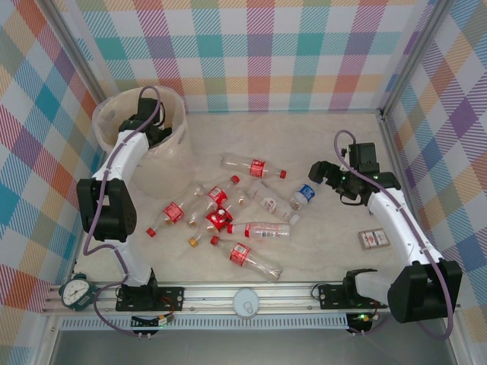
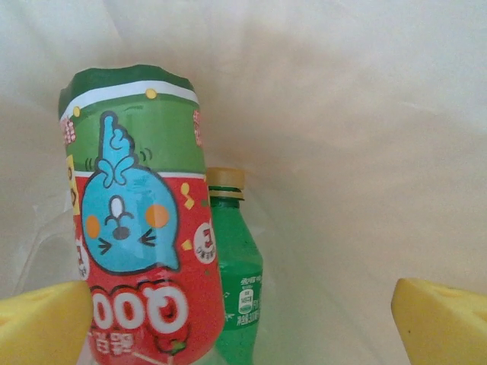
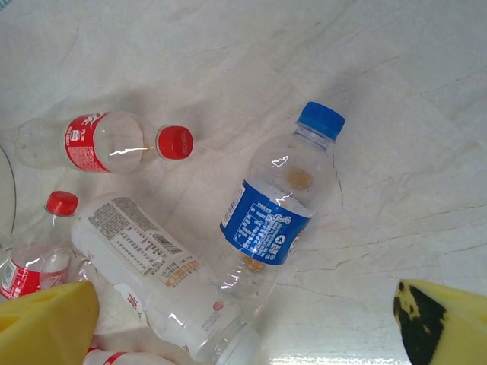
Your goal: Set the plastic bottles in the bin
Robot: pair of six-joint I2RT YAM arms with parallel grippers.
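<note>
- Left gripper point(image 2: 240, 338): the yellow fingers point(image 2: 42, 323) are spread wide and released, with nothing between them. It hangs inside the bin point(image 1: 173, 144).
- Just past those fingers, in the bin, a cartoon bottle point(image 2: 141, 228) lies close against a green bottle point(image 2: 237, 281).
- Right gripper point(image 3: 243, 331): its fingers point(image 3: 445, 319) are also apart and empty. It hovers over the blue bottle point(image 3: 278, 205), which lies on its side well right of the bin.
- The other bottles point(image 1: 243, 255) lie scattered right of the bin and nearer the arms. A small box point(image 1: 374, 239) lies farther right.
- Handling, as I judge it: the bottles are empty, so they are light, thin-walled and slick. They will likely dent, roll or squirt out of a grip.
- Best hold: across the labelled middle, or at the stiffer neck under the cap.
- Writing: the cartoon label shows a blue creature with both eyes squeezed shut, above white rings like "000"; the characters below are unreadable. Print on the blue label and the white-label bottle point(image 3: 144, 251) is too small to read.
</note>
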